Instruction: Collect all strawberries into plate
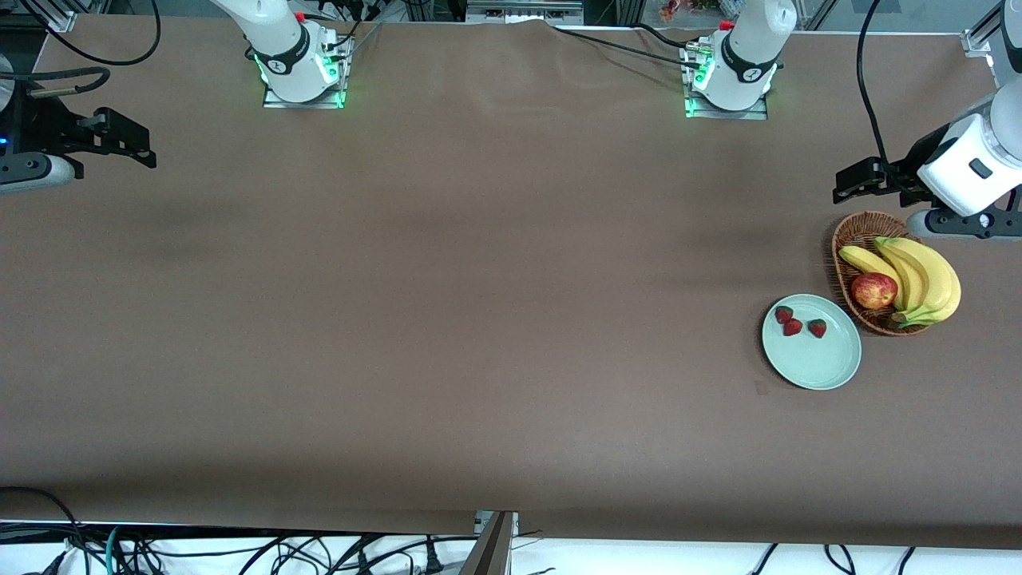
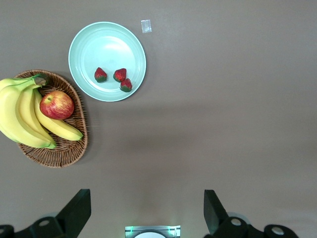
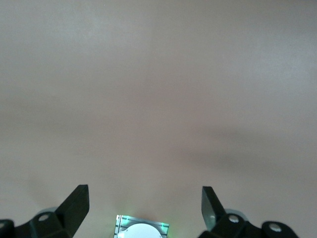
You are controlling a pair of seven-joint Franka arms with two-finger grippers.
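Strawberries (image 1: 798, 322), three in all, lay together on the pale green plate (image 1: 814, 363), clustered toward the part of it farther from the front camera; the left wrist view showed the same three berries (image 2: 115, 78) resting inside the plate's rim (image 2: 79, 44), none touching the bare surface (image 1: 479, 319). I could find no further berry on the cloth in any view, so I judged the collecting to be finished as far as could be seen, with nothing left but to keep the arms clear. Beside the plate, toward the left arm's end of the surface, stood the wicker basket (image 1: 845, 247) holding a bunch of bananas (image 1: 918, 279) and a red-yellow apple (image 1: 873, 291); these were no part of my job and sat undisturbed. A small pale scrap (image 2: 146, 26) lay on the cloth just beside the plate. The left gripper (image 1: 850, 185) hung in the air near the basket, its fingers (image 2: 74, 210) spread wide and holding nothing. The right gripper (image 1: 132, 148) waited over the bare surface at the right arm's end, its fingers (image 3: 74, 206) likewise released and empty.
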